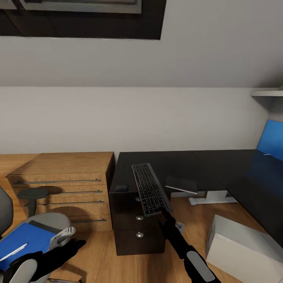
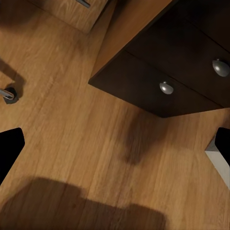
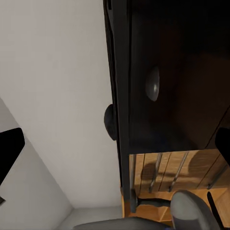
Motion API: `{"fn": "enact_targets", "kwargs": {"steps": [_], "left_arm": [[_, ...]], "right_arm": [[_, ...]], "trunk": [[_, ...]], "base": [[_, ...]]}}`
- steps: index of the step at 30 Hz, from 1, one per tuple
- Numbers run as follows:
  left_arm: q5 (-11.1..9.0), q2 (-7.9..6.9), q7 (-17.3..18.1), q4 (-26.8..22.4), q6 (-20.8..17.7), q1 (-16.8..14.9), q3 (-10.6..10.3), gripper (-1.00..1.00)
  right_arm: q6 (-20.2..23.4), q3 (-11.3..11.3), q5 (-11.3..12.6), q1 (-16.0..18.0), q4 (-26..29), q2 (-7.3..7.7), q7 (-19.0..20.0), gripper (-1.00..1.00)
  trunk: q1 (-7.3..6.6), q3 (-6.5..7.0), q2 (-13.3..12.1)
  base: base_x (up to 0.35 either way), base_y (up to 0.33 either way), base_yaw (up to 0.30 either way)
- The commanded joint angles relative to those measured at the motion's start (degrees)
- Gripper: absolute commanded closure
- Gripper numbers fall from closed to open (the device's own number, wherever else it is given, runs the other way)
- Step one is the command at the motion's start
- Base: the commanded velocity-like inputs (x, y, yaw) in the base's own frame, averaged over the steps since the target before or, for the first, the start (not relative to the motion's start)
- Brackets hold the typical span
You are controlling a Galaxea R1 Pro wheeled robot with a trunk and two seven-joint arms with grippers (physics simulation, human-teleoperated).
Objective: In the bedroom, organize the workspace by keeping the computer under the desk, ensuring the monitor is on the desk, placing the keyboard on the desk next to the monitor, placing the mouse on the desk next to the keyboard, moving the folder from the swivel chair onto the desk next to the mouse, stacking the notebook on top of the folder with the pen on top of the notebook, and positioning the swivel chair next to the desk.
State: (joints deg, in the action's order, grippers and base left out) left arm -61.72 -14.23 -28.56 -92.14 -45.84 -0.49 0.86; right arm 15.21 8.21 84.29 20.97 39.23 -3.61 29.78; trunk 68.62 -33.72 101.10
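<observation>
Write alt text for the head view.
The right gripper is open by the keyboard, which rests on the black desk, near the mouse and notebook. At lower left, the blue folder lies on the swivel chair; the computer stands on the floor at right.

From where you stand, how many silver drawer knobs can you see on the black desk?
2 clearly: one knob on the middle drawer, another on the lowest drawer of the desk. The keyboard overhangs the top drawer, possibly hiding a third.

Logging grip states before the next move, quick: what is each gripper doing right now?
Left gripper: open, empty, beside the swivel chair.
Right gripper: open, empty, by the keyboard on the desk.
</observation>
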Motion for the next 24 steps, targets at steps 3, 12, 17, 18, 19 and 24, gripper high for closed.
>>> {"fn": "enact_targets", "kwargs": {"steps": [3, 12, 17, 18, 19, 24], "left_arm": [[-0.6, -0.01, -0.5, -0.1, -0.1, 0.0, 0.0, -1.0], [-0.6, -0.01, -0.4, -0.1, -0.3, 0.0, -2.2, -1.0], [-0.6, -0.01, -0.4, -0.1, -0.3, 0.0, -2.3, -1.0], [-0.6, -0.01, -0.4, -0.1, -0.3, 0.0, -2.3, -1.0], [-0.6, -0.01, -0.4, -0.1, -0.2, 0.0, -2.3, -1.0], [-0.6, -0.01, -0.4, 0.0, -0.2, 0.0, -2.4, -1.0]], "right_arm": [[0.3, 0.1, 0.6, 0.0, 0.0, 0.01, 0.1, -1.0], [0.2, 0.0, 0.5, 0.0, -0.1, 0.01, 0.0, -1.0], [0.1, 0.0, 0.5, 0.0, -0.1, 0.04, 0.0, -1.0], [0.1, 0.0, 0.5, 0.0, -0.1, 0.03, 0.0, -1.0], [0.1, 0.0, 0.5, 0.0, -0.1, 0.02, 0.0, -1.0], [0.1, 0.0, 0.5, 0.0, -0.1, 0.01, 0.0, -1.0]], "trunk": [[-0.01, -0.06, 0.0], [-0.01, -0.06, 0.0], [-0.01, -0.06, 0.0], [-0.01, -0.06, 0.0], [-0.01, -0.06, 0.0], [-0.01, -0.06, 0.0]], "base": [[0.0, 0.0, 0.0], [0.095, 0.0, 0.0], [0.023, 0.0, 0.0], [0.009, 0.0, 0.0], [0.003, 0.0, 0.0], [0.093, 0.0, 0.0]]}}
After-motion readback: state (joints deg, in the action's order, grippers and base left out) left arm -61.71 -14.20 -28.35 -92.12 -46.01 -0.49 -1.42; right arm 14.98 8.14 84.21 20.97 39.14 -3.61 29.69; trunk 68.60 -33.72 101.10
